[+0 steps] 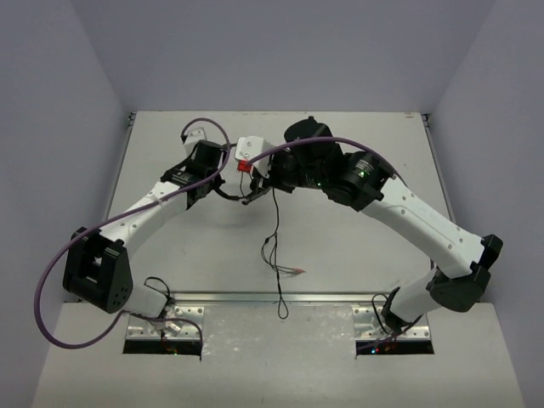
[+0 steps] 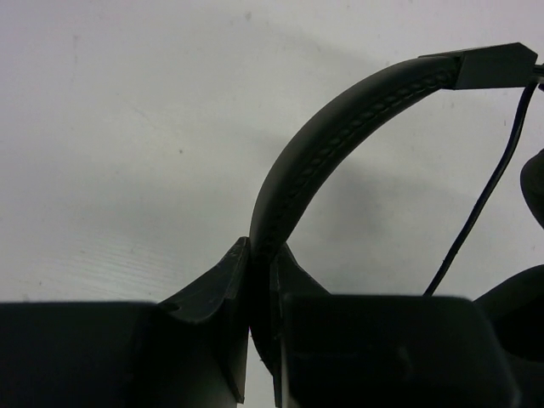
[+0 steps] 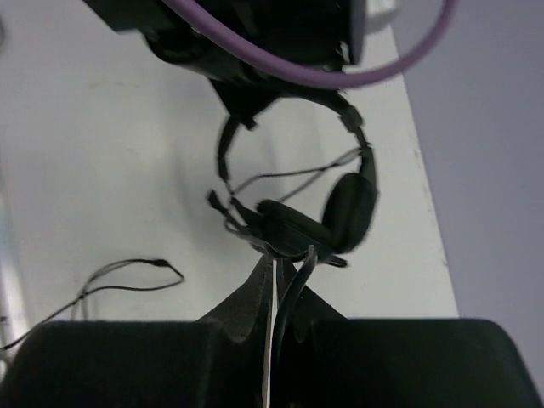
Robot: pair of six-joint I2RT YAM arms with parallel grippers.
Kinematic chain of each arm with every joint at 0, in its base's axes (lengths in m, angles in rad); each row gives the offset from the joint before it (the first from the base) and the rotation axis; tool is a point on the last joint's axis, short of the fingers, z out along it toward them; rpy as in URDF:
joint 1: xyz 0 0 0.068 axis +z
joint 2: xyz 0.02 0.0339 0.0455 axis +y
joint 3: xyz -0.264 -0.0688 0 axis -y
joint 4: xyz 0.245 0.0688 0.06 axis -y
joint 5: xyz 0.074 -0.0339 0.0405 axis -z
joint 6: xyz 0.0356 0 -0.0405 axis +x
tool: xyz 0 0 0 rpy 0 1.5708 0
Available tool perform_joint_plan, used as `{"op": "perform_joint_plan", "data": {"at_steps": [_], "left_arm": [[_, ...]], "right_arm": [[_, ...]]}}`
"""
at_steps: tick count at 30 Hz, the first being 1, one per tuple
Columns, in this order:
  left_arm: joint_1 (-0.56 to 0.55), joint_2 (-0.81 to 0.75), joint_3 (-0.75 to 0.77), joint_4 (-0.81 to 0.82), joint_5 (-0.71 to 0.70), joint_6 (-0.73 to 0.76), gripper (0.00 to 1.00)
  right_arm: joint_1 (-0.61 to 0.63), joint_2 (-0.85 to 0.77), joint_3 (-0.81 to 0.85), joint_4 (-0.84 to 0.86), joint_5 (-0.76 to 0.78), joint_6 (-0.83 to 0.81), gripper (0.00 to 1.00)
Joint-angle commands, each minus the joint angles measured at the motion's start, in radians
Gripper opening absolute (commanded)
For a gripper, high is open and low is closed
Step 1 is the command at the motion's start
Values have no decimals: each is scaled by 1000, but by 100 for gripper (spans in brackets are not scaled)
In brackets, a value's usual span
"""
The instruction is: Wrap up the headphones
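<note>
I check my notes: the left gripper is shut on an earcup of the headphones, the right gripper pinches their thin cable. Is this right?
No: the left wrist view shows the left gripper shut on the headband of the headphones, not an earcup. The right gripper does pinch their thin cable.

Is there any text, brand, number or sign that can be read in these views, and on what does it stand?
No text can be read in any view.
Red patch on the white module between the two wrists: too small to read.
The headphones: no brand mark shows.
</note>
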State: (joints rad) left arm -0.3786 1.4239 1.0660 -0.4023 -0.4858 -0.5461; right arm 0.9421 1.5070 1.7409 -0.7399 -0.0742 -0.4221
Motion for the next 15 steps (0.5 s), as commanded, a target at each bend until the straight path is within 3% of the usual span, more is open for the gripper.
{"op": "perform_joint_plan", "data": {"at_steps": [1,5,8,12,15], "left_arm": [[-16,-13,22,-5,185,38,0],[-100,-107,-75,-67,235,73,0],[-164,-152,-55,-169,231,107,0],[-192,-180,-26,-236,86,95,0],[-190,-161,-5,-244,107,94,0]], "right_arm": [[-37,-31,-78,126,275,-162,1],[-127,-39,-141,301,372,-224,1],[-161,-54,-210,450,428,-291,1],[-161,-53,-147,332,308,-213,1],[-147,-88,-149,306,206,-138,1]]}}
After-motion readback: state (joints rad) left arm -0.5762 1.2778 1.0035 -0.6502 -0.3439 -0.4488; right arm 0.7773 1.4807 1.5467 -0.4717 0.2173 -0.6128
